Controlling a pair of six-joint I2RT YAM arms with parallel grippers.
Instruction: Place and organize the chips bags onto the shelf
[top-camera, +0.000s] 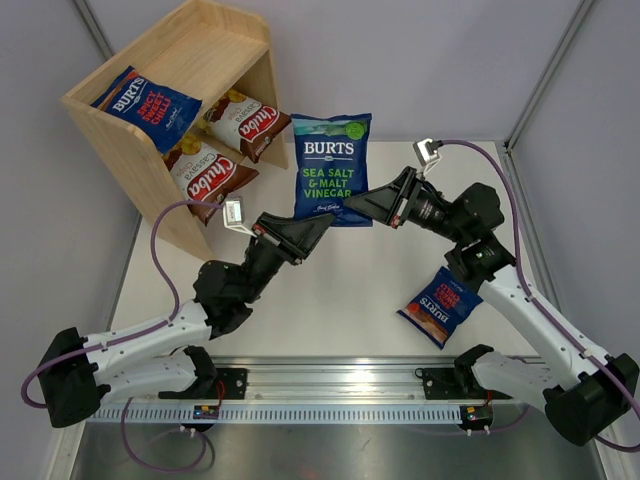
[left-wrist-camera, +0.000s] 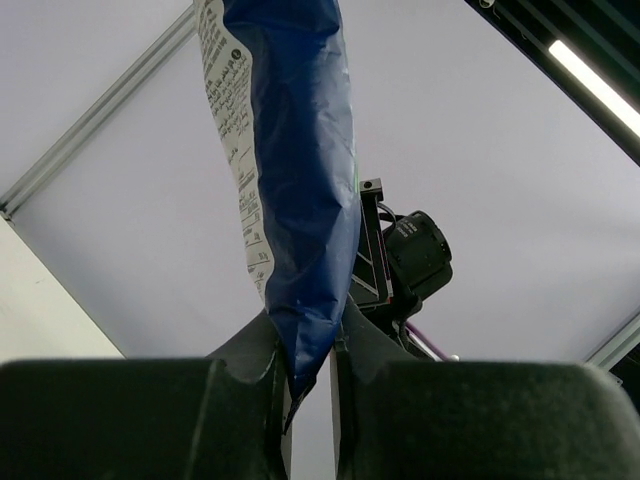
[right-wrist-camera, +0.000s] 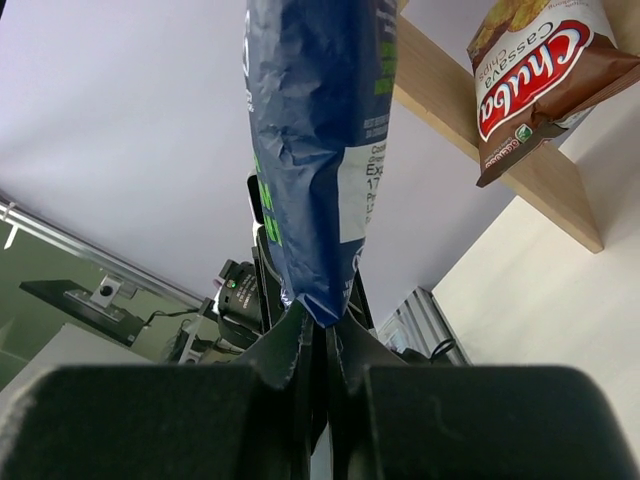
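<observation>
Both wrist views crop the top off the held Burts bag (left-wrist-camera: 300, 180).

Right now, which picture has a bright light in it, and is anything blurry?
Left wrist view: a bright light strip glares top right, and the left pincer up close looks dark and slightly soft. Top view: even light, the sea salt bag reads sharp.

White table (top-camera: 340, 290), grey wall (top-camera: 450, 60)

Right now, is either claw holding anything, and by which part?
Both pinch the same Burts sea salt and vinegar bag: the left claw on its bottom edge, the right claw near its bottom right corner, as the top view shows it.
</observation>
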